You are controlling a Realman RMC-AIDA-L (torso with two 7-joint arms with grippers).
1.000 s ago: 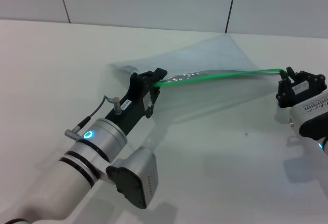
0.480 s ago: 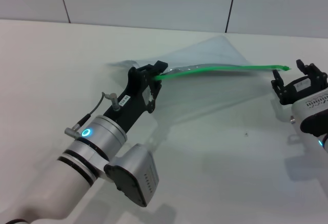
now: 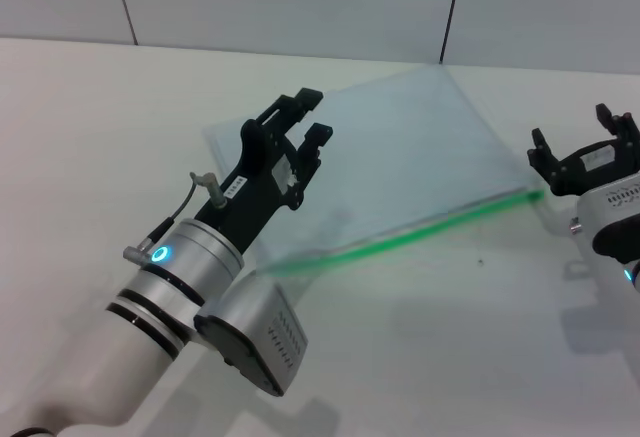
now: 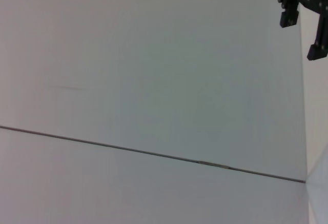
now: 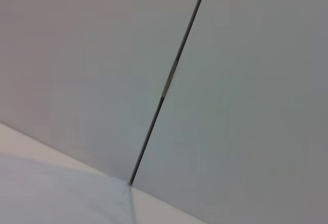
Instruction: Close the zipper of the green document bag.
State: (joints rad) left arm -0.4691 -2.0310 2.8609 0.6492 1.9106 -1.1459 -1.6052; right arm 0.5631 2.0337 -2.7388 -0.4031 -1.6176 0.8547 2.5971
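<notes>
- White tabletop (image 3: 90,147) and a pale panelled wall (image 3: 300,2) make up the setting.
- On the table the green document bag (image 3: 400,157) lies flat, translucent pale blue-grey, between the two arms.
- Its zipper (image 3: 420,229) is seen as a thin bright green strip along the long edge nearest the robot; whether it is fully shut cannot be told.
- The left gripper (image 3: 311,115) is raised above the bag's left end, fingers spread, nothing held.
- The right gripper (image 3: 580,142) is poised just beyond the zipper's right end, fingers spread and empty.
- The step is judged a release; next, a check or withdrawal is called for.
</notes>
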